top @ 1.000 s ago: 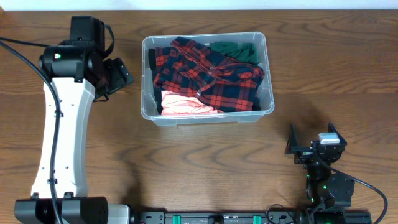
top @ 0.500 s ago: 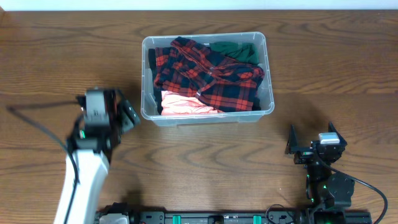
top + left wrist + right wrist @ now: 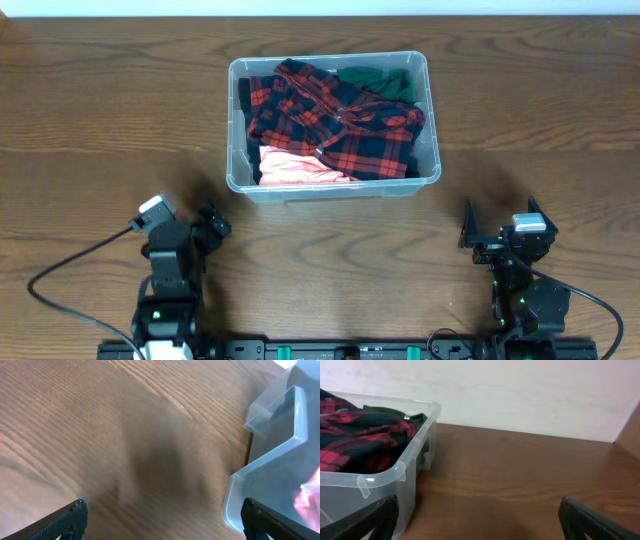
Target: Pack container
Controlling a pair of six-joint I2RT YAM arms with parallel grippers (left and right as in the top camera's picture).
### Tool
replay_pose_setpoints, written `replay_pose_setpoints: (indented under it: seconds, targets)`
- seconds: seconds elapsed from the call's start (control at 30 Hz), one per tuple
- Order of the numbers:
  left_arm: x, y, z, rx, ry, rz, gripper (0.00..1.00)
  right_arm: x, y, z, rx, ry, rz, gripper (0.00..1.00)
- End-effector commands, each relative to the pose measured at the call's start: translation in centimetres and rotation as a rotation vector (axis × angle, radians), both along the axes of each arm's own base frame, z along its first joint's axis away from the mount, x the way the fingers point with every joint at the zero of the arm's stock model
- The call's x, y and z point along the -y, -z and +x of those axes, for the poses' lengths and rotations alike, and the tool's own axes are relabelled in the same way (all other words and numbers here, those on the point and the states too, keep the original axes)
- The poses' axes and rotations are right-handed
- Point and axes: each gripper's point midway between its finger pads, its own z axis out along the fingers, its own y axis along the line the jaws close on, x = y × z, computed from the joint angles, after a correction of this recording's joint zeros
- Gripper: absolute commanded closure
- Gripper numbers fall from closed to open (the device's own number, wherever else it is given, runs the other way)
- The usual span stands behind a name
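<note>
Near the table's [image 3: 90, 120] front edge, left of centre, the left end effector [image 3: 212, 224] sits low with fingers spread apart, holding nothing. The container [image 3: 330, 187] stands mid-table toward the back edge, holding a red plaid shirt [image 3: 340, 125], a pink garment [image 3: 295, 168] and a green one [image 3: 378, 80]. Near the front-right corner, the right end effector [image 3: 500, 228] is likewise spread and empty.

The clear container [image 3: 432, 120] sits upright, full of crumpled clothes.

I've got the container [image 3: 330, 188] centre-back on the table [image 3: 100, 130], clothes [image 3: 335, 125] in it; left gripper [image 3: 212, 222] front-left, right gripper [image 3: 500, 226] front-right, both apart from it.
</note>
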Motion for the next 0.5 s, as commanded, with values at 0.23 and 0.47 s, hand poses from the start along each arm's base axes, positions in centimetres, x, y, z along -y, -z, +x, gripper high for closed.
replay_pose_setpoints:
  seconds: [0.23, 0.47]
  targets:
    - [-0.3, 0.9, -1.1, 0.098, -0.013, 0.005, 0.02, -0.1, 0.1, 0.0, 0.001, -0.006, -0.012, 0.01]
    - [-0.3, 0.6, -1.2, 0.138, -0.013, 0.005, 0.02, -0.1, 0.1, 0.0, 0.001, -0.007, -0.012, 0.01]
